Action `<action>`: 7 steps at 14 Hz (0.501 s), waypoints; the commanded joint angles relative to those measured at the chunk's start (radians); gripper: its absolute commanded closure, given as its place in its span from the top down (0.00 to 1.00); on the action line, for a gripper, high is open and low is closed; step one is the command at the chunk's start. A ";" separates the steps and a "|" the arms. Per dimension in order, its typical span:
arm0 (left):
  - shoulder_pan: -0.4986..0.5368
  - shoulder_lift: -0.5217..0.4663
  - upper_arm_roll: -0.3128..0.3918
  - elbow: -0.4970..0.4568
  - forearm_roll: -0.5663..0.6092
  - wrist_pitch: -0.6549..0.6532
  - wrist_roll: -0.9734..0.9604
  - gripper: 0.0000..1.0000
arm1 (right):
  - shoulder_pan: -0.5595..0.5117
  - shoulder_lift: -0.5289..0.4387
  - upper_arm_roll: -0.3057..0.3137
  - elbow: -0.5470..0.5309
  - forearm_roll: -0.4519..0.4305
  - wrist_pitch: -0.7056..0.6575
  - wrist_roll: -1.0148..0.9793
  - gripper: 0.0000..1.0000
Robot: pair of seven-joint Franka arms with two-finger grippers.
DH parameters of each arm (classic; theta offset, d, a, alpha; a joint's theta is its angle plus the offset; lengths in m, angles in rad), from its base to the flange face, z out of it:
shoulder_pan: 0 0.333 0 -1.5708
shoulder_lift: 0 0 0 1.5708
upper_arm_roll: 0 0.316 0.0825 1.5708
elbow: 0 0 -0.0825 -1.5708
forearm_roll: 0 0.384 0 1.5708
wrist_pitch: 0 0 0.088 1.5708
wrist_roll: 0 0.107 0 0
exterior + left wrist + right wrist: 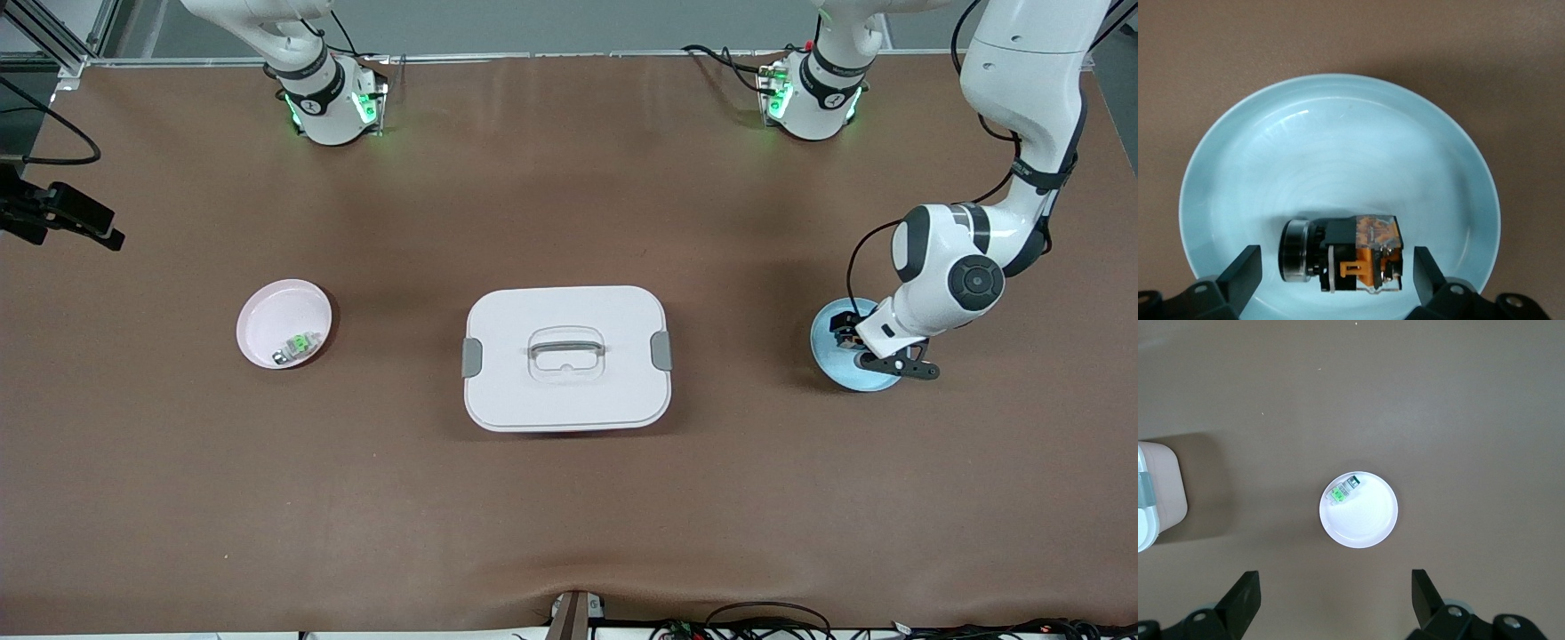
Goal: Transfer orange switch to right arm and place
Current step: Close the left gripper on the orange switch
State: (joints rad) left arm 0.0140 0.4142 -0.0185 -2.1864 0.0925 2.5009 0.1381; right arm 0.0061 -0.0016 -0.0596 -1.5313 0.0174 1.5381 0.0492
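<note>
The orange switch (1341, 253) lies on its side in a pale blue plate (1338, 133) at the left arm's end of the tabletop (569, 498). The left gripper (1337, 273) hangs just above it, fingers spread wide either side. A lidded white box (566, 357) sits mid-tabletop. The right gripper (1336, 600), also open, hovers high over a pink plate (1368, 520) holding a green switch (1338, 495).

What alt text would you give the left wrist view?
The left pincer hangs open over a pale blue plate, its fingers either side of the orange switch lying on its side in the plate. Brown table surrounds the plate.
</note>
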 commanded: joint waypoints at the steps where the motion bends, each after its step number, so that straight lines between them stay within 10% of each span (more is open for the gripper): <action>1: 0.000 0.011 -0.003 -0.015 0.023 0.044 -0.015 1.00 | -0.006 -0.014 0.006 -0.012 -0.011 0.005 0.003 1.00; 7: 0.001 0.011 -0.004 -0.021 0.023 0.047 -0.012 1.00 | -0.008 -0.014 0.004 -0.012 -0.010 0.005 0.003 1.00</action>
State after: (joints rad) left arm 0.0139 0.4345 -0.0205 -2.1929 0.0926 2.5296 0.1381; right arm 0.0061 -0.0016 -0.0599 -1.5313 0.0172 1.5382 0.0492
